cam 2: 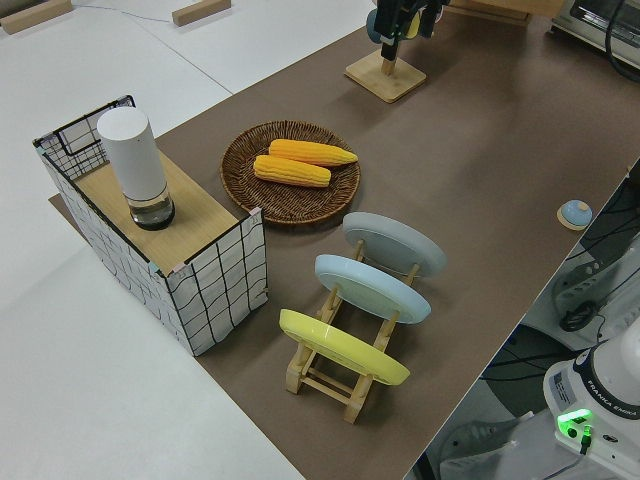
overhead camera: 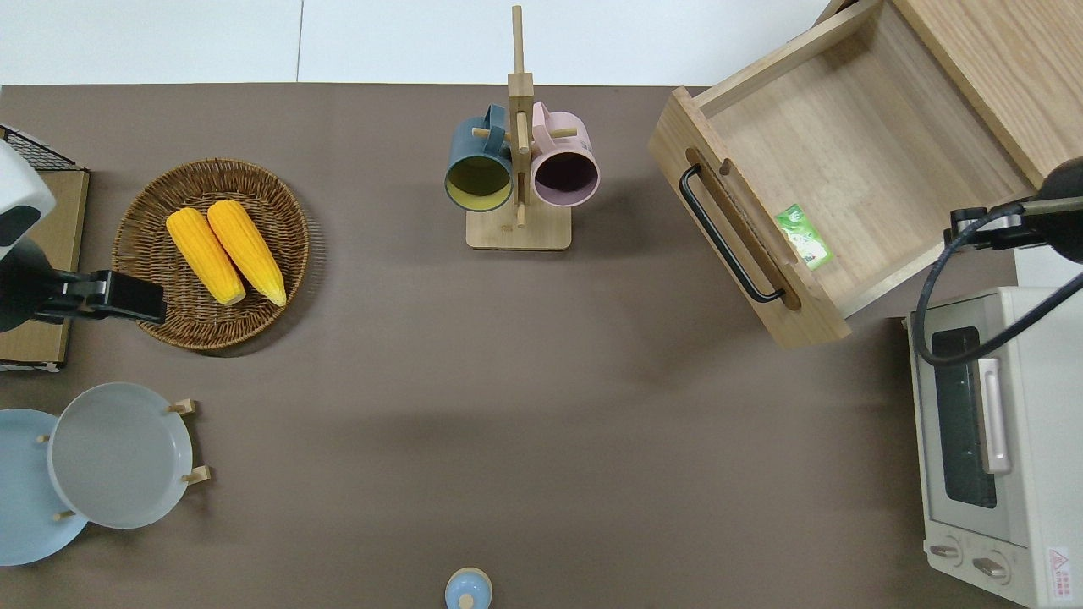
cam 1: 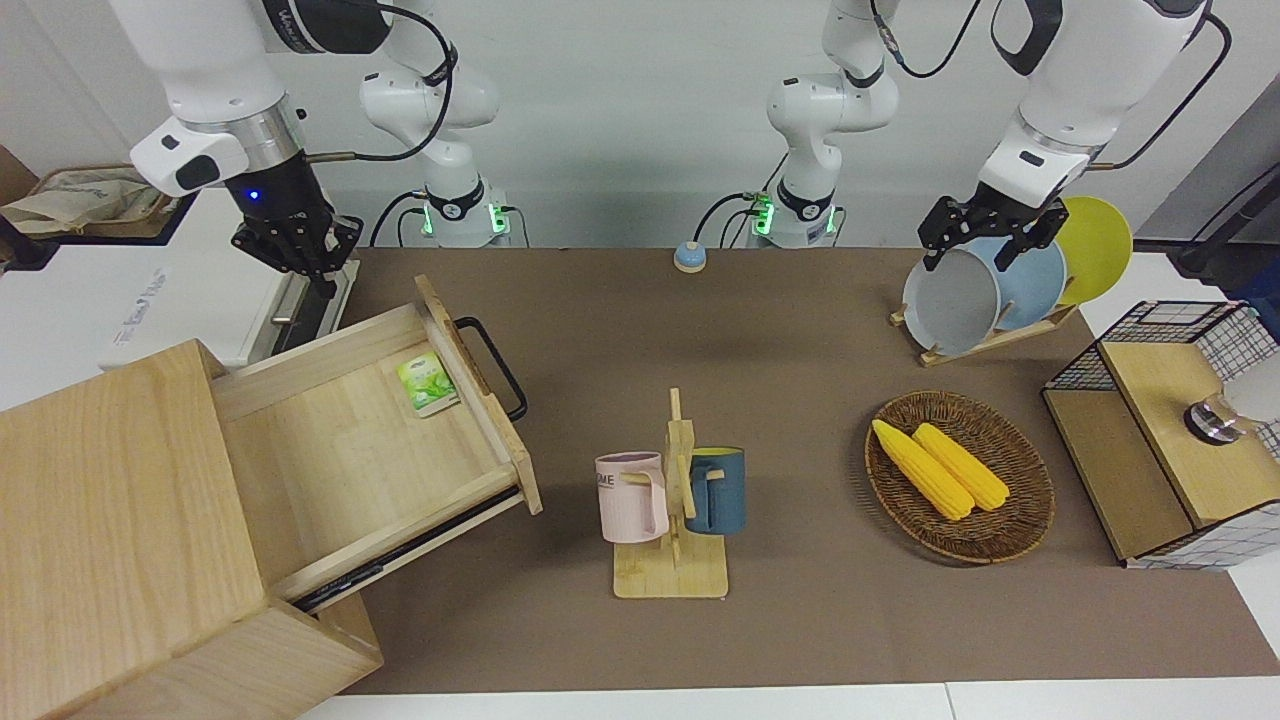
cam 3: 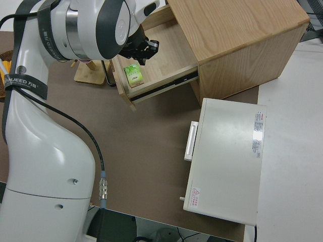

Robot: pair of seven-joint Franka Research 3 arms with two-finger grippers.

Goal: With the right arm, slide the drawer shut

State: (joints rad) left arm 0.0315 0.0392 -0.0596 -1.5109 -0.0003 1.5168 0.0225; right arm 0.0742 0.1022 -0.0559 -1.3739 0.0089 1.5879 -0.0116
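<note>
Our right gripper (cam 1: 300, 250) hangs near the toaster oven (overhead camera: 986, 440); we cannot tell its finger spread. We see the drawer (cam 1: 350, 420) pulled out at the table's (cam 1: 800, 620) right-arm end, a green packet (cam 1: 427, 384) inside. Our left arm is parked.

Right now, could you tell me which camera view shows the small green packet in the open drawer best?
The overhead view: the green packet lies unobstructed against the inside of the drawer front panel. The front view shows it clearly too, only smaller. The right side view has it just beside the right arm's wrist. The left side view does not show it.
</note>
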